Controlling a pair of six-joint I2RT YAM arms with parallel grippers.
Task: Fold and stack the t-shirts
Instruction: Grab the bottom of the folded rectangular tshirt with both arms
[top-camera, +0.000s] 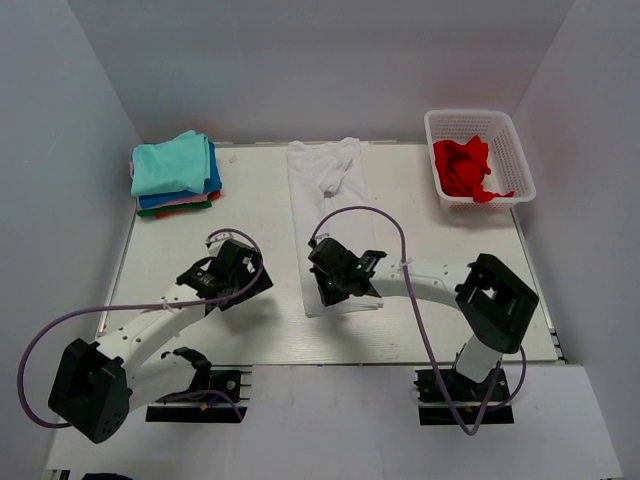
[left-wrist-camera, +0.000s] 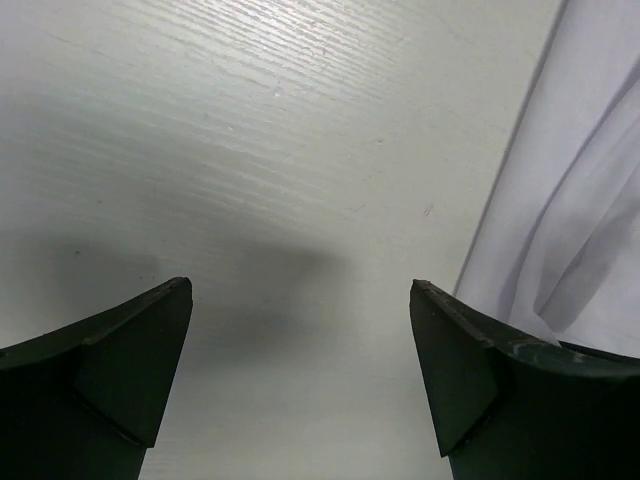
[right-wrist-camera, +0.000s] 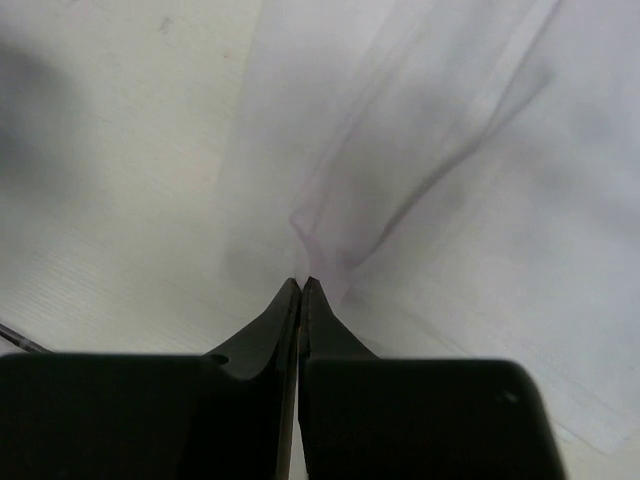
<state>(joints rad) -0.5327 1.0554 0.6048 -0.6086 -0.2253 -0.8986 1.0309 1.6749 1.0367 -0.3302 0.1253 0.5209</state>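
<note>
The large white t-shirt (top-camera: 330, 200) lies as a long folded strip down the middle of the table. My right gripper (top-camera: 332, 284) is over its near end. In the right wrist view the right gripper (right-wrist-camera: 301, 283) is shut, and a raised fold of the white t-shirt (right-wrist-camera: 440, 150) runs into the tips. My left gripper (top-camera: 252, 272) is open and empty over bare table just left of the strip. In the left wrist view the left gripper (left-wrist-camera: 300, 300) has the white t-shirt's edge (left-wrist-camera: 570, 200) to its right. The red t-shirt (top-camera: 465, 168) lies in the basket.
A stack of folded t-shirts (top-camera: 175, 172), teal on top with blue, pink and green below, sits at the back left. The white lattice basket (top-camera: 525, 170) stands at the back right. White walls close in the table on three sides.
</note>
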